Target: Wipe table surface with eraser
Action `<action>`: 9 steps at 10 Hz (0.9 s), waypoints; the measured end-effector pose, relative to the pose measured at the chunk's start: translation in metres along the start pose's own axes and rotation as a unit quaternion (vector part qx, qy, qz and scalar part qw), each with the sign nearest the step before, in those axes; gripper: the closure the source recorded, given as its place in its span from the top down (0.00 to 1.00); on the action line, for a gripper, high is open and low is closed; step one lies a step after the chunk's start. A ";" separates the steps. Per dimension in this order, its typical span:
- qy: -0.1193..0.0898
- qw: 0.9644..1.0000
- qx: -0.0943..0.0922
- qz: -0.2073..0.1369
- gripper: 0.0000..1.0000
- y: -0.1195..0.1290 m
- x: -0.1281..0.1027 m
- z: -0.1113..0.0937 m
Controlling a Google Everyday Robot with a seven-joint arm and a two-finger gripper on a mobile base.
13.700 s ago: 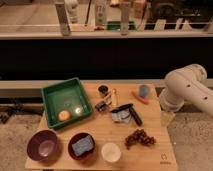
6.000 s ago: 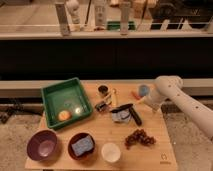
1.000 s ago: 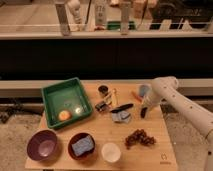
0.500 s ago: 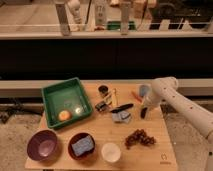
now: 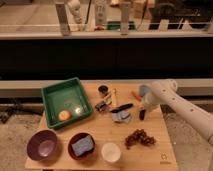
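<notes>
Upright eraser (image 5: 142, 115) gripped right of centre.
The end effector (image 5: 143, 107) was seen closed on its top end, the block held over the tabletop (image 5: 150, 150).

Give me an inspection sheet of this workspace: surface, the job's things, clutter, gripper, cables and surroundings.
Surface: light wooden table, with a small dark logo at its near right corner; crowded with items.
Job's things: eraser, a dark block standing on end at the table's right side.
Clutter: green tray holding an orange item; purple bowl; dark red bowl holding a blue sponge; white cup; grapes; black strip; small dark can.
Gripper: gripper hangs at the eraser's upper end, over the table's right side.
Cables: nothing seen.
Surroundings: dark wall behind the table, with a ledge of upright posts above it.
</notes>
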 end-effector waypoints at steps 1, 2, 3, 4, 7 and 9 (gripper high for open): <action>-0.003 1.000 0.005 -0.018 0.02 -0.007 -0.007 -0.001; -0.005 0.999 0.007 -0.034 0.02 -0.015 -0.015 -0.001; -0.009 0.999 0.008 -0.053 0.02 -0.022 -0.026 -0.001; -0.010 0.998 0.007 -0.064 0.02 -0.021 -0.033 -0.001; -0.007 0.997 0.004 -0.072 0.02 -0.007 -0.045 -0.004; 0.006 0.998 -0.004 -0.057 0.02 0.018 -0.034 -0.012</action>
